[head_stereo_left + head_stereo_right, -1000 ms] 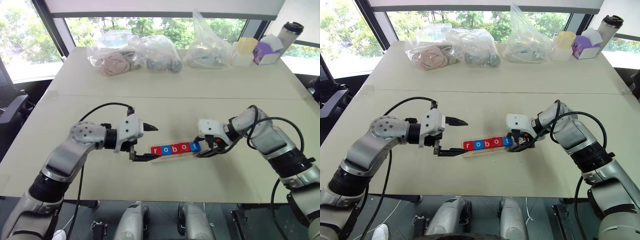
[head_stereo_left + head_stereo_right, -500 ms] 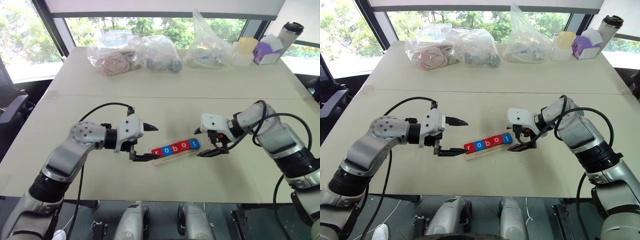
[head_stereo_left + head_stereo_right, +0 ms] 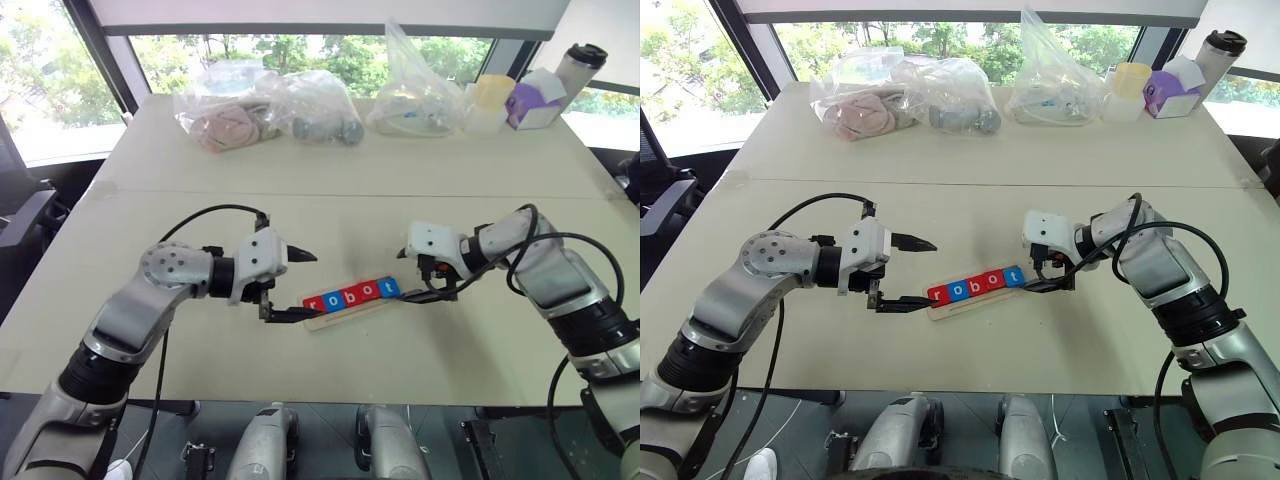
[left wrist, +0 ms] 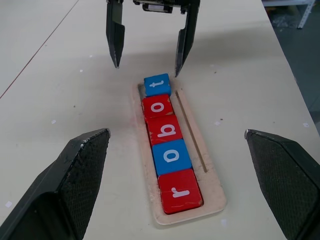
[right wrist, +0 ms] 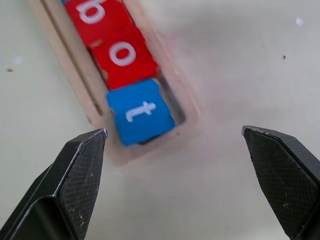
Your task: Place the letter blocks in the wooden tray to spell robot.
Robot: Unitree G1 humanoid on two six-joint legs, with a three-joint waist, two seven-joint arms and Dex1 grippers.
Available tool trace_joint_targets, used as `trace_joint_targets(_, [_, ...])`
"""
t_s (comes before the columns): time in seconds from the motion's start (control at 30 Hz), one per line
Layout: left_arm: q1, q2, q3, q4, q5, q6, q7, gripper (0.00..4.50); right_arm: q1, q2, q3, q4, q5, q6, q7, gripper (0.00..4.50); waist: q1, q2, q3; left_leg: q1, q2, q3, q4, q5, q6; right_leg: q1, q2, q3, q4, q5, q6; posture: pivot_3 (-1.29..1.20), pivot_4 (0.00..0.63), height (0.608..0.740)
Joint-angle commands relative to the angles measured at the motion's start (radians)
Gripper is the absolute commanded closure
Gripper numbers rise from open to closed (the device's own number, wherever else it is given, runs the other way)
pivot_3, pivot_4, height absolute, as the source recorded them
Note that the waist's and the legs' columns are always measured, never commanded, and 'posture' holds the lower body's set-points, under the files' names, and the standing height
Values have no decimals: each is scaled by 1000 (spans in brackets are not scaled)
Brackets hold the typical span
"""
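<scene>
A pale beige table (image 3: 330, 170) carries everything. The wooden tray (image 4: 212, 192) lies flat on it between the two open pairs of jaws, one end by each. Well beyond the jaws, along the far edge, sit clear plastic bags (image 3: 270, 110), a yellow cup (image 3: 492, 95), a purple box (image 3: 530, 103) and a tumbler (image 3: 580, 65).

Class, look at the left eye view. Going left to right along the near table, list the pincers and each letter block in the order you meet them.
left pincer → red r block → blue o block → red b block → red o block → blue t block → right pincer
</scene>
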Motion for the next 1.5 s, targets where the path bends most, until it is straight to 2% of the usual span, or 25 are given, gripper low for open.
trace_joint_targets(0.03, [-10,3,19,-29,-10,-9,-2,0,-23,15,-4,25,-12,-32,-13,42,0,0,0,0,0,0,0,0,0,0,0,0,0,0,0,0,150,740])
trace_joint_targets(0.5, [-8,2,19,-30,-11,-10,1,0,-44,46,-3,65,-35,-55,-19,42,0,0,0,1,0,0,0,0,0,1,0,0,1,0,0,0,150,740])
trace_joint_targets(0.77, [-8,-2,19,-33,-11,-6,7,0,-16,14,-14,15,-26,-28,16,42,1,0,0,1,0,0,0,0,0,1,0,0,1,0,0,0,150,740])
trace_joint_targets(1.23, [-10,9,31,-19,-20,-6,-8,0,70,-77,-101,-236,68,128,27,42,2,0,0,1,0,-1,0,0,0,1,0,0,1,0,0,0,150,740])
trace_joint_targets(1.5, [34,99,91,-31,-63,8,-58,0,177,-195,-276,-486,273,347,46,42,1,0,0,1,1,-1,0,0,0,0,0,0,1,-2,-3,0,150,740])
